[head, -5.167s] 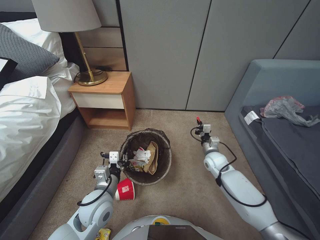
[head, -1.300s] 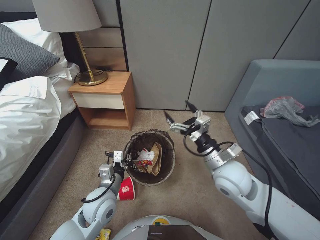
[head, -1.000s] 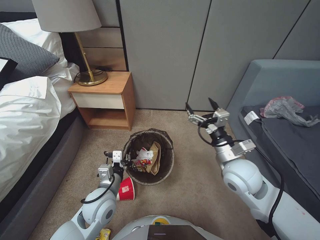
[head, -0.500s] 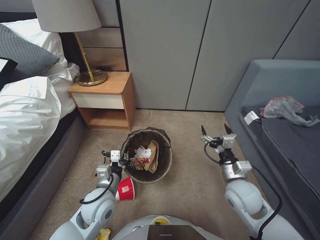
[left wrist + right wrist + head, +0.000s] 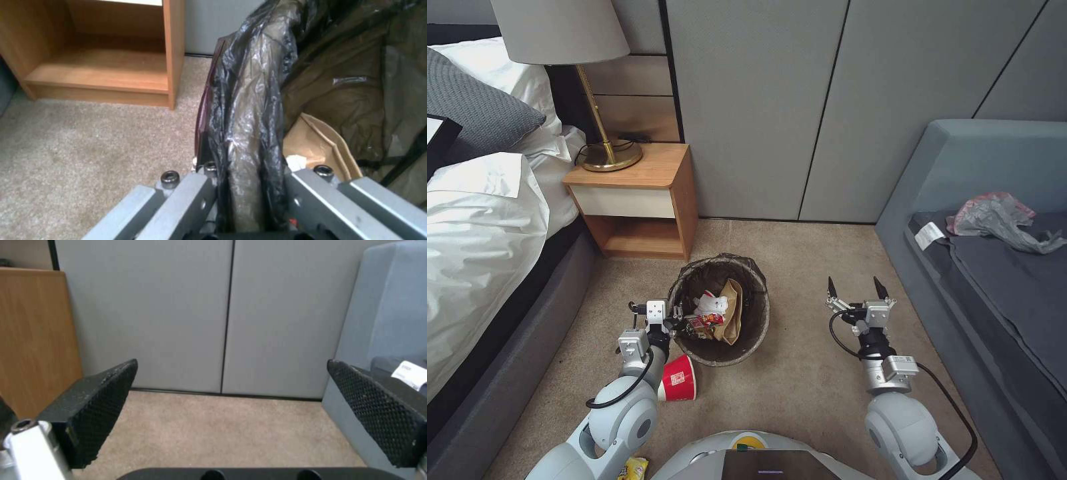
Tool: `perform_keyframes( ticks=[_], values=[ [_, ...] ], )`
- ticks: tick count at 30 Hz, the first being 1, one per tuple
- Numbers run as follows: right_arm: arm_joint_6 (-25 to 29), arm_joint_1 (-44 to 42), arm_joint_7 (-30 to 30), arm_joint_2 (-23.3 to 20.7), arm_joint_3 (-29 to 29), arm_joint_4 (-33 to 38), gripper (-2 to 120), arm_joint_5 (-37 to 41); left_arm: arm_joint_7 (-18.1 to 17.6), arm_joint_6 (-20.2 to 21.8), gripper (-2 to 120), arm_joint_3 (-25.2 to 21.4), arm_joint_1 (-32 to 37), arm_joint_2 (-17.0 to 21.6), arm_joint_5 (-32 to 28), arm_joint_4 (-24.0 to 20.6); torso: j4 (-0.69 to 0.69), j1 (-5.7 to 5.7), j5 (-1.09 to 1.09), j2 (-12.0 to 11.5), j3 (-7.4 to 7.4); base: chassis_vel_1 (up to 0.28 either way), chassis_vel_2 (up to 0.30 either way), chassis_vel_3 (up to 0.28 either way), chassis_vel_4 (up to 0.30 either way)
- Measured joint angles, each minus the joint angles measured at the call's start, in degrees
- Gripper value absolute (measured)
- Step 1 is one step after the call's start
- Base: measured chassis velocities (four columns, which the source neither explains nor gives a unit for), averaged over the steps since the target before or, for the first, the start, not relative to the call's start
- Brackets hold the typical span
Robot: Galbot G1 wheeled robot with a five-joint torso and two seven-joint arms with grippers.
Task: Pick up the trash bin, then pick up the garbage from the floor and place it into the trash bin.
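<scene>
The bin (image 5: 720, 317) sits on the carpet (image 5: 807, 380) at the centre of the head view, in front of the nightstand (image 5: 637, 200). Its dark liner (image 5: 249, 110) is folded over the rim. Inside lie a brown paper bag (image 5: 732, 313), a white wad (image 5: 712, 305) and a red-and-yellow wrapper (image 5: 702, 325).

The left end effector (image 5: 675, 320) is at the bin's left rim, closed on the rim and liner; the left wrist view shows the wall pinched between the two metal fingers (image 5: 186, 196).

A red paper cup (image 5: 678, 380) lies on its side on the carpet, lower left of the bin, beside the left arm. A yellow wrapper (image 5: 632, 469) shows at the bottom edge.

The right end effector (image 5: 855, 289) hangs over bare carpet right of the bin, its black pads (image 5: 95, 406) spread wide apart and holding nothing. It is near the grey couch (image 5: 994, 267).
</scene>
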Motion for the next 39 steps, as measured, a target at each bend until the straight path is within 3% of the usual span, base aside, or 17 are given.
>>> perform_keyframes(
  ticks=[10,39],
  values=[
    [-0.19,0.97,0.26,1.91,-1.15,0.57,100,-0.50,-0.34,0.04,0,0.02,0.13,-0.58,-0.27,-0.31,-0.02,0.00,0.00,0.00,0.00,0.000,0.000,0.000,0.000],
    [-1.11,3.00,0.88,1.88,-2.98,-0.27,100,-0.05,-0.33,0.14,0,-0.61,0.59,-0.98,-0.26,-1.01,-0.01,0.00,0.00,0.00,0.00,0.044,0.049,0.048,0.046]
  ],
)
